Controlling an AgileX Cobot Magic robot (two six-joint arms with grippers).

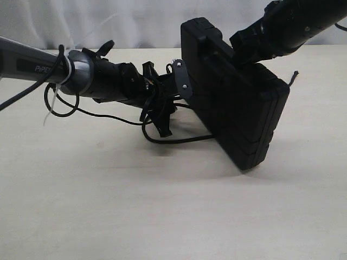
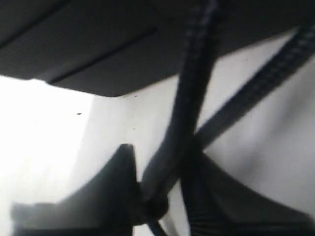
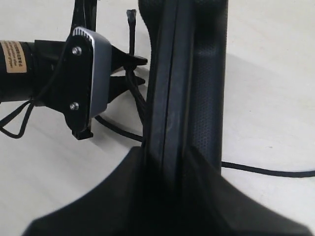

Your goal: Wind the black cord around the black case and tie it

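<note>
My right gripper [image 1: 238, 46] reaches in from the upper right and is shut on the top edge of the black case [image 1: 238, 108], holding it tilted on one corner above the table. In the right wrist view its fingers [image 3: 123, 191] clamp the case [image 3: 187, 73] on both sides. The black cord [image 1: 173, 142] lies on the table, passes under the case, and its frayed tip [image 1: 294, 76] shows beyond the case. My left gripper [image 1: 184, 100] sits close against the case's left face, closing on the cord [image 2: 192, 98], as the right wrist view [image 3: 135, 70] also shows.
The pale wooden table [image 1: 162, 216] extends wide in front of the case. A white curtain [image 1: 135, 21] hangs behind. Smooth robot cables [image 1: 59, 103] and a white tie loop off the left arm.
</note>
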